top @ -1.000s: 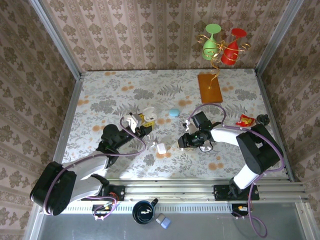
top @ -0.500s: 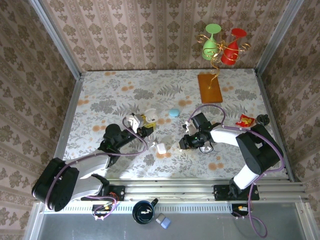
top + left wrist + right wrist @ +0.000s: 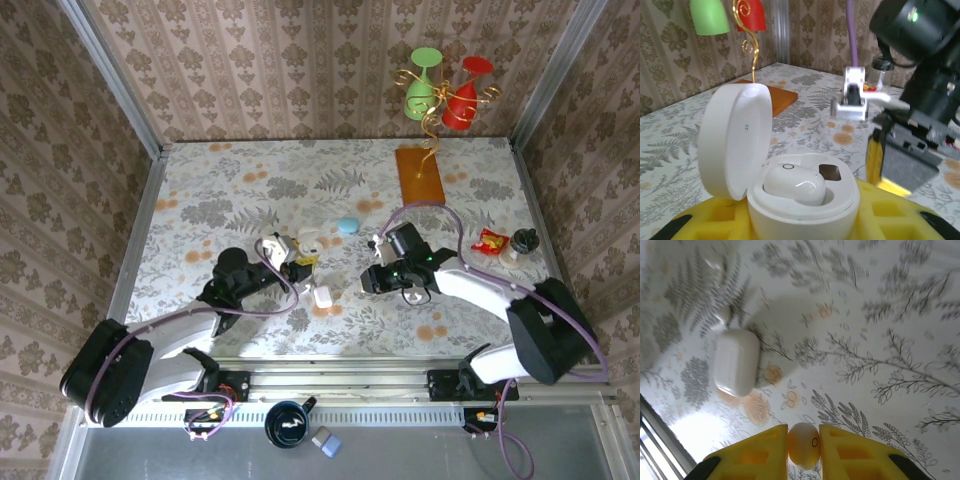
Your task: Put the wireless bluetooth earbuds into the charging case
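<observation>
As the right claw (image 3: 803, 439) closed, it pinched an earbud (image 3: 803, 446).

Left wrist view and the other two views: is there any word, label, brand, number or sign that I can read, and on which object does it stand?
No text can be read in any view.
charging case: tiny bluish mark on its open lid, too small to read.
seated earbud: a small ring, no letters.
gripped earbud: a small ring, no letters.
red packet: print too small to read.

At least two earbuds (image 3: 795, 184) (image 3: 803, 445), two white cases (image 3: 322, 296) (image 3: 735, 140), two goblets (image 3: 420, 85) (image 3: 462, 98), one board (image 3: 419, 176).
</observation>
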Tool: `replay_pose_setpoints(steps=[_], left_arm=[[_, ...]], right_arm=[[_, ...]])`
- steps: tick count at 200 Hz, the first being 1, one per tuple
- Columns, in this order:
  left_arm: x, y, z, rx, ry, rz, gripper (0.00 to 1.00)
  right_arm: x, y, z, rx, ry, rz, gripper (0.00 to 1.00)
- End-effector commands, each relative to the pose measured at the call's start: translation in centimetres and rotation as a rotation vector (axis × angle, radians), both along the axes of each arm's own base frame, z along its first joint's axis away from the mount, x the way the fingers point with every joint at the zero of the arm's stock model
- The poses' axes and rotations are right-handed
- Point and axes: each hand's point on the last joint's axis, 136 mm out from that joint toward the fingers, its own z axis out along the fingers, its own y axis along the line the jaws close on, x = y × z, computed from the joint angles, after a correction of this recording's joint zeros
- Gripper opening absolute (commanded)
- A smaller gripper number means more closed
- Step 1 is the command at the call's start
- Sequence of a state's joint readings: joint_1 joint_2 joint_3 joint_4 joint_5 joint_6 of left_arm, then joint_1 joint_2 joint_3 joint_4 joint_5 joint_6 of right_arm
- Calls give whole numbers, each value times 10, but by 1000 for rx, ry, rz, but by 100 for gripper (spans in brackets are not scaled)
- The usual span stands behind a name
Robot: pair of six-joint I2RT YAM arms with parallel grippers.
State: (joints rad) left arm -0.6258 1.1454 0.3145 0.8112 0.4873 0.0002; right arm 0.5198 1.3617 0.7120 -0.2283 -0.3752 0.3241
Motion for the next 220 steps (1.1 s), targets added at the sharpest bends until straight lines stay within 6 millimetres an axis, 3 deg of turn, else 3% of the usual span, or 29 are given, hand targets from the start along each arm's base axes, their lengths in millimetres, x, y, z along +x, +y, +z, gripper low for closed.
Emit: replay_pose_setpoints(steps=[1,36,106,154,220], left_arm=[[-11,-4,-3,35,4,-57,21],[-18,-11,-3,40,19,-116,21],[-32,-31,0,43,36,-244,20],[-38,-33,3,45,18,-283,20],[-39,-33,9,34,3,-282,20]], right_arm=[[6,-4,27,-12,-162,10,22],[9,2,86,31,-388,57,20],[4,40,141,38,-575,231,21],[4,64,148,57,-594,299,21],[4,76,143,75,-576,321,21]])
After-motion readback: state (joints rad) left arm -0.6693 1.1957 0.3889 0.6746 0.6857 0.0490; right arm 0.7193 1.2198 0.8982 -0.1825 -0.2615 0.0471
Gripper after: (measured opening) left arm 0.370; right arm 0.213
